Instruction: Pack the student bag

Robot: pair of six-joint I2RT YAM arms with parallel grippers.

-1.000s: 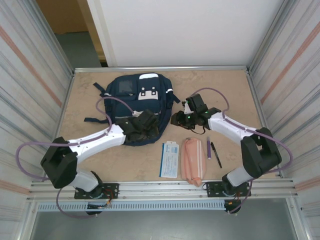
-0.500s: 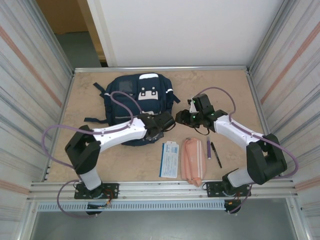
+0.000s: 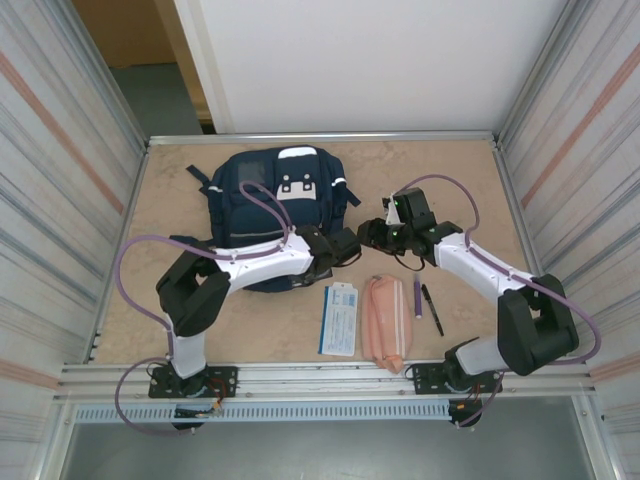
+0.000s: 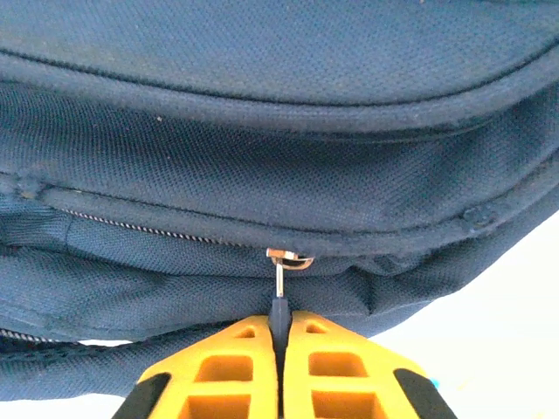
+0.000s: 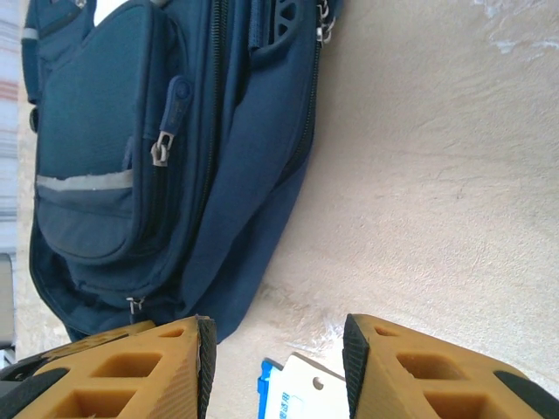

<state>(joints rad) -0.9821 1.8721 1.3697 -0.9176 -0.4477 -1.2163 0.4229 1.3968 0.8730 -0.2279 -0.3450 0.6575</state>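
The student bag [image 3: 270, 200] is a navy backpack lying flat at the back left of the table. My left gripper [image 3: 335, 250] sits at the bag's near right corner. In the left wrist view its yellow fingers [image 4: 218, 375] are pressed together, and the left gripper [image 4: 279, 325] is shut on the dark zipper pull [image 4: 279, 310]. The pull hangs from a metal slider [image 4: 288, 258] on the bag [image 4: 262, 131]. My right gripper [image 3: 368, 235] hovers just right of the bag. The right gripper [image 5: 278, 349] is open with bare table between its fingers, and the bag [image 5: 113, 175] lies to its left.
A white and blue card pack [image 3: 340, 318] lies near the front, its corner [image 5: 301, 393] at the bottom edge of the right wrist view. Beside it lie a pink pouch [image 3: 384, 320], a purple pen [image 3: 417, 296] and a black pen [image 3: 432, 308]. Ribbed metal walls close both sides.
My left arm has turned its gripper in place at the bag's near right corner, and its jaws have shut on the zipper pull. The right gripper has drifted slightly right.
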